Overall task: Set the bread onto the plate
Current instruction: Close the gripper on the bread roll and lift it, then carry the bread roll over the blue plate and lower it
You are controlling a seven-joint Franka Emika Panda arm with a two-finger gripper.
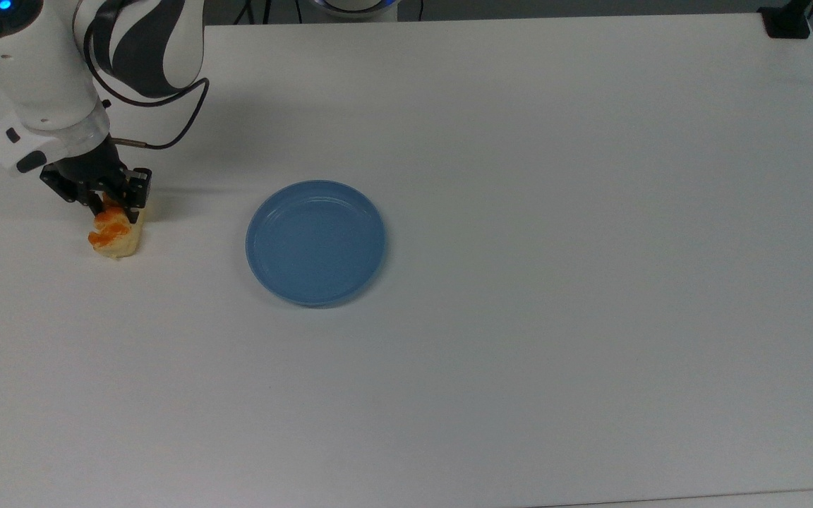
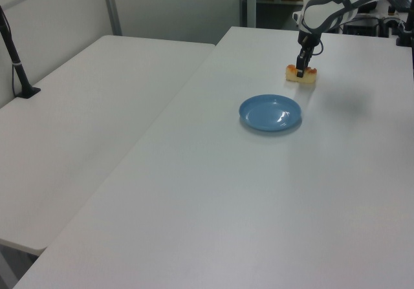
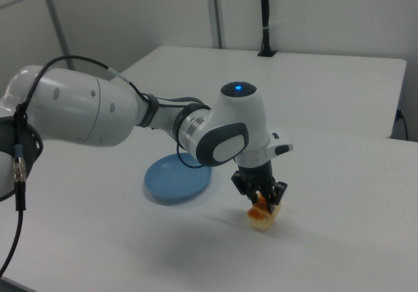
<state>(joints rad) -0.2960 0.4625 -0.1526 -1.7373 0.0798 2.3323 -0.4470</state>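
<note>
The bread (image 1: 115,238) lies on the white table at the top view's far left, cream with orange-brown ridges. My gripper (image 1: 116,210) reaches down from above onto the far half of the bread, and its black fingers press against both sides of the bun. The near end of the bread sticks out below the fingers. The blue plate (image 1: 316,242) sits empty to the right of the bread in the top view, about a plate's width away. In the left view the gripper (image 2: 301,70) stands over the bread (image 2: 303,76), beyond the plate (image 2: 270,113). The right view shows the gripper (image 3: 262,198), the bread (image 3: 262,217) and the plate (image 3: 175,181).
A black clamp base (image 1: 787,22) sits at the table's far right corner in the top view. A second white table (image 2: 84,114) with a black pole (image 2: 15,61) adjoins at the left view's left. The white arm (image 3: 98,115) arches above the plate in the right view.
</note>
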